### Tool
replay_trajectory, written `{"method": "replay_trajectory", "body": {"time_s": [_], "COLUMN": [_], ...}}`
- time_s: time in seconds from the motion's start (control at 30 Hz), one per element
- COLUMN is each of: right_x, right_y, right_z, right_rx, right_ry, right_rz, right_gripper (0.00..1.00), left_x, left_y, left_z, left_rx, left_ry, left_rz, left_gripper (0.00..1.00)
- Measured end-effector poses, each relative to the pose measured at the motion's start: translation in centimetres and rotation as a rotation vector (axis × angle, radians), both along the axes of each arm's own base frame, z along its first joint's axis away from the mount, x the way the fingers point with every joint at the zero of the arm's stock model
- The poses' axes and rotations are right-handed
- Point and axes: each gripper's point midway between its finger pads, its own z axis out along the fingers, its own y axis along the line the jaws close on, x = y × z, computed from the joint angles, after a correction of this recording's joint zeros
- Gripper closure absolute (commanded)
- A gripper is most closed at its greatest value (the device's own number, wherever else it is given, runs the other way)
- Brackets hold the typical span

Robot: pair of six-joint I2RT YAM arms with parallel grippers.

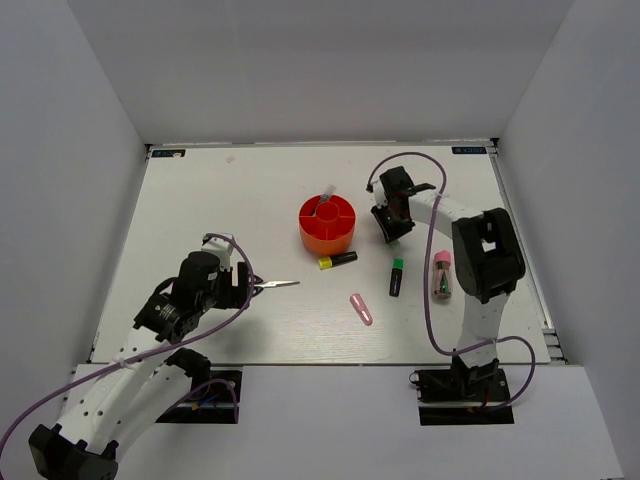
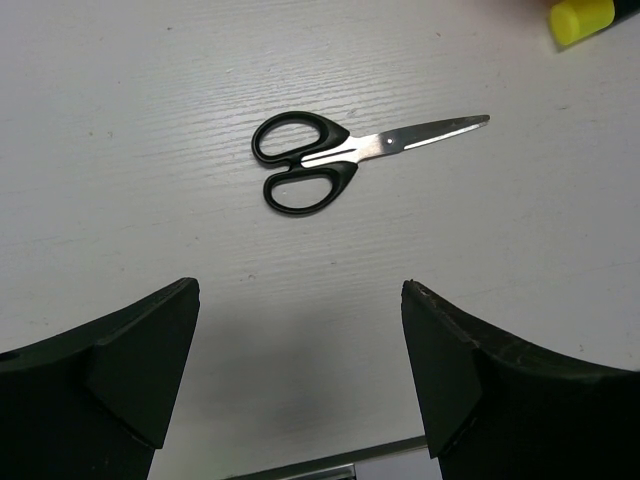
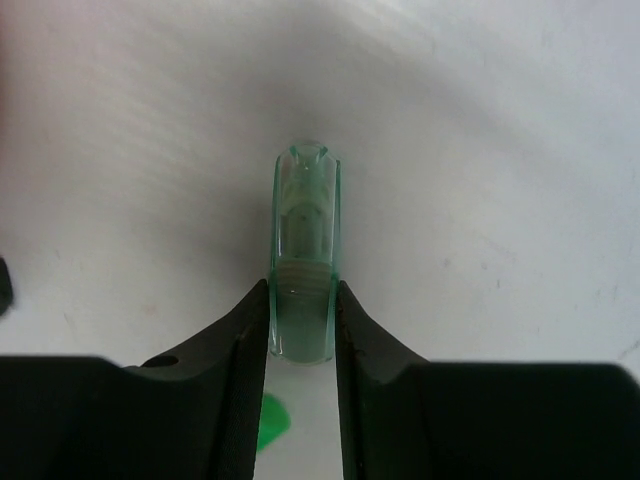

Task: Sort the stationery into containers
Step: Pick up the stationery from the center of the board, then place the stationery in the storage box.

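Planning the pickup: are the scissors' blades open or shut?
Shut: the black-handled scissors lie flat, both blades together as one strip, handle loops side by side.

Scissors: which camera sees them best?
The left wrist view: the scissors lie whole and large, closed. The top view shows them tiny beside the left gripper. The right wrist view misses them.

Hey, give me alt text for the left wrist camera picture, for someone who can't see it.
Black-handled scissors lie closed on a white table, blades pointing right, just ahead of the left hand, whose two dark fingers stand wide open at the bottom of the frame. A yellow marker cap shows in the top right corner.
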Motion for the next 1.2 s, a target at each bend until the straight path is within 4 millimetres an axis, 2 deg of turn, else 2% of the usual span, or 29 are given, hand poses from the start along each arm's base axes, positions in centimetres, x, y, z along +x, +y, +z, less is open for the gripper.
{"method": "replay_trajectory", "body": {"time_s": [0.1, 0.17, 0.33, 0.47, 0.9, 1.2], "right_x": [-1.6, -1.9, -1.2, 0.1, 2.8, 2.2], "right_y": [-1.2, -1.4, 0.6, 2.7, 10.1, 12.0], "right_z": [0.8, 2.7, 9.0, 11.6, 13.3, 12.6], "right_rx": [-0.003, 0.021, 0.137, 0.204, 0.325, 0.349], "right_ry": [0.026, 0.002, -0.134, -0.187, -0.213, -0.205], "right_rz": [-0.001, 0.014, 0.105, 0.185, 0.548, 0.722], "right_gripper": [1.00, 1.00, 1.00, 1.00, 1.00, 1.00], "left_x": [0.0, 0.0, -0.1, -0.1, -0.1, -0.1], "left_y": [-0.1, -0.1, -0.1, -0.1, -0.2, -0.3], "left_z": [0.0, 0.0, -0.1, -0.1, -0.4, -0.5], "left_rx": [-0.002, -0.003, -0.004, -0.003, 0.002, 0.000], "left_ry": [0.002, 0.002, 0.004, 0.005, 0.021, 0.025], "left_rz": [-0.003, -0.004, -0.006, -0.005, -0.009, -0.012], "left_gripper": [0.08, 0.08, 0.08, 0.08, 0.08, 0.08]}}
